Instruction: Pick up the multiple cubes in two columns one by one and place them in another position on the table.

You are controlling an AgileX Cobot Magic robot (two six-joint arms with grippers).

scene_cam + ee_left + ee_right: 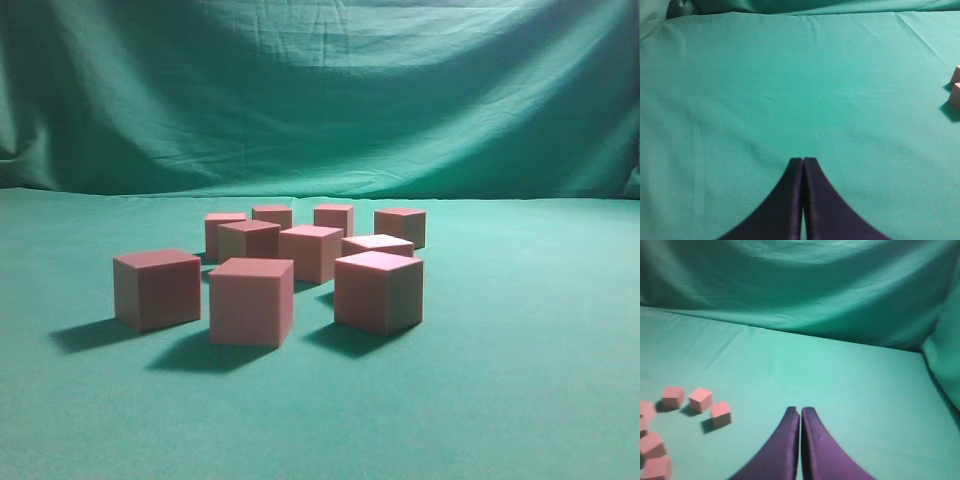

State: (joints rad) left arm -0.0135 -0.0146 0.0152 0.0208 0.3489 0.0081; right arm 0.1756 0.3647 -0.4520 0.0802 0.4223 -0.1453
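Observation:
Several pink cubes stand on the green table (520, 380) in the exterior view, in a loose cluster at the middle; the nearest are one at the left (157, 289), one at the front (251, 301) and one at the right (379, 291). No arm shows in that view. My left gripper (803, 160) is shut and empty over bare cloth, with two cube corners (955, 95) at the far right edge. My right gripper (800, 410) is shut and empty, and several cubes (720, 414) lie to its left, apart from it.
A wrinkled green backdrop (320, 90) rises behind the table. Bare green cloth stretches left, right and in front of the cube cluster. In the right wrist view the backdrop folds in at the right edge (945, 360).

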